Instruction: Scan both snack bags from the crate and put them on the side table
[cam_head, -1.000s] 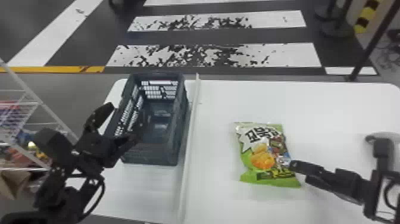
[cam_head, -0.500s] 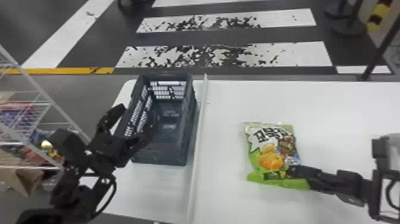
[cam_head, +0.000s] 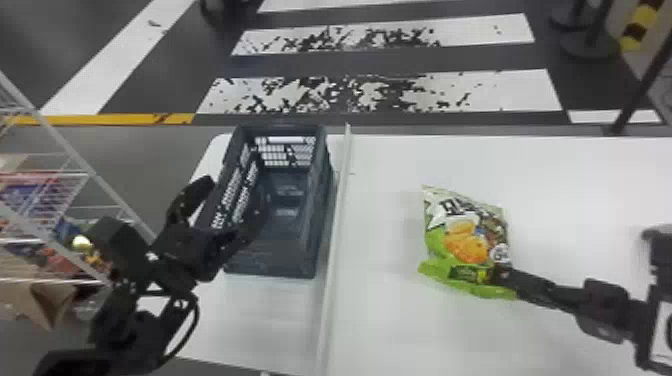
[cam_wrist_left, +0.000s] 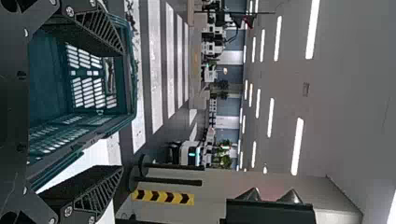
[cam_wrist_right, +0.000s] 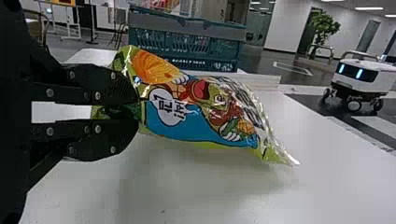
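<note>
My left gripper stands open at the crate's left side in the head view; in the left wrist view the same gripper has its two fingers spread, with the dark crate behind them. The green snack bag is over the white table, right of the divider strip. At its lower right edge, my right gripper pinches it. In the right wrist view the right gripper is shut on one end of the bag, which hangs tilted above the tabletop, a shadow under it.
The crate sits on the table's left part, close beside a raised white divider. A wire rack with goods stands left of the table. White tabletop extends around the bag.
The right gripper has gone from open-looking contact at the bag's edge to a grip on it, and the bag has tilted. The head view has shifted, moving the whole scene rightward.
</note>
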